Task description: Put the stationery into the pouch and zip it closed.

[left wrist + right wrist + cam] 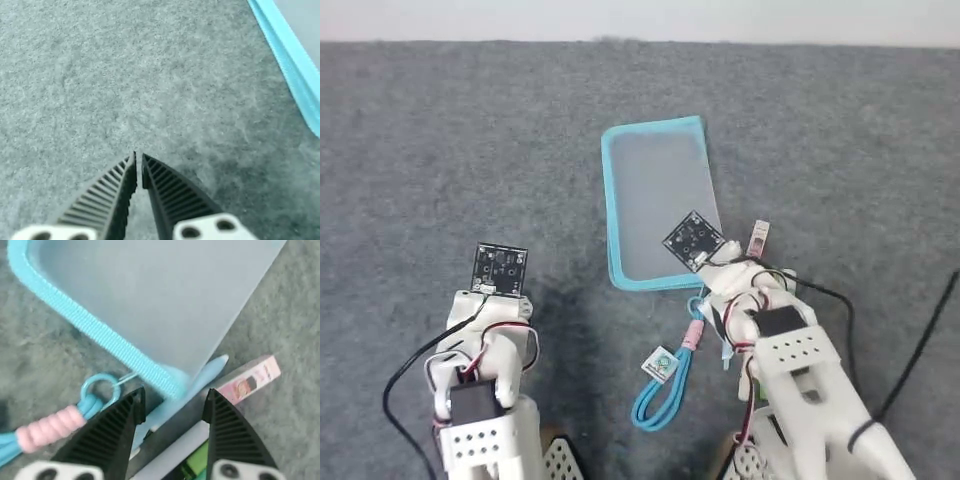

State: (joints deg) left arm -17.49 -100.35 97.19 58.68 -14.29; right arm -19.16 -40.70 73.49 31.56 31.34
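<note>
Surface: grey mat, with both my arms at its near edge.

Left gripper: jaws drawn almost together with only a sliver of gap at the tips. Nothing is between them. It hangs over bare mat, well apart from the stationery.

Right gripper: jaws about half open and gripping nothing. It sits over the pouch's near corner, on the side toward my right arm.

Pouch: flat on the mat at centre. It has a frosted panel and a light blue zip border. One edge shows at the margin of my left wrist view. I cannot tell whether the zip is open or closed.

Pen: pale blue and outside the pouch. Its tip pokes out from under the pouch's corner, in line with the gap between my right jaws.

Pink box: small, on the mat just beside the pouch's right edge, next to the pen tip.

Strap: a blue loop on the mat between my two arms, carrying a small tag.

Pink beads: threaded on the strap.

Ring: blue, at the strap's end, just beside the zip border.
</note>
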